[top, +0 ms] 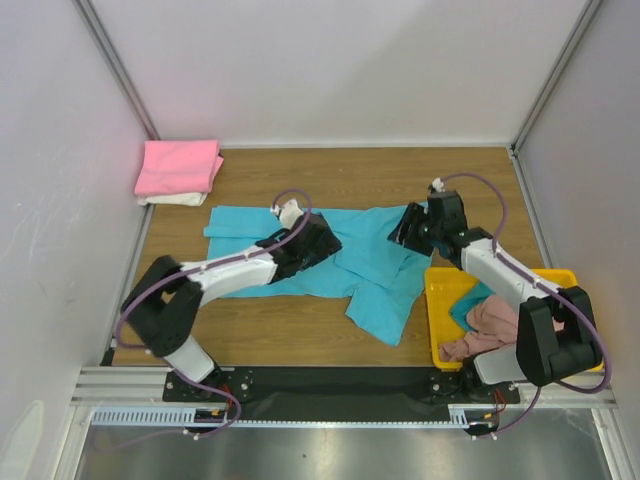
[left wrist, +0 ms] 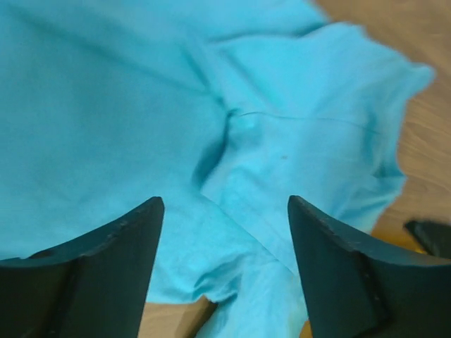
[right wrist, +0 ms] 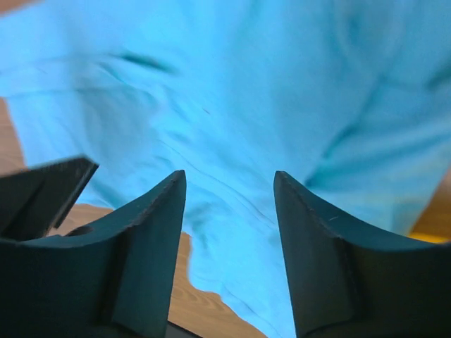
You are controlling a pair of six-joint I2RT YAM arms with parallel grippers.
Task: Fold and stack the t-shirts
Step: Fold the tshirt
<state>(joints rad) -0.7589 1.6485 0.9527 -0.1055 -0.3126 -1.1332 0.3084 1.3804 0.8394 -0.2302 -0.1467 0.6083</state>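
Hovering over a rumpled shirt

Across the table (top: 400,175), the turquoise t-shirt (top: 375,290) lies creased, a sleeve skewed toward the yellow tray (top: 434,320). Left pincer (left wrist: 225,201) and right pincer (right wrist: 229,174) gape empty above it; pinching doubled layers would likely skew the fold.

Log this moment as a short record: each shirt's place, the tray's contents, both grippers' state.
turquoise shirt: spread out and rumpled in the middle of the table
bright pink shirt: folded, on top of the cream shirt, far left corner
yellow tray: near right; holds the dusty pink shirt and the teal shirt, both bunched
left gripper: open, over the turquoise shirt
right gripper: open, over the turquoise shirt
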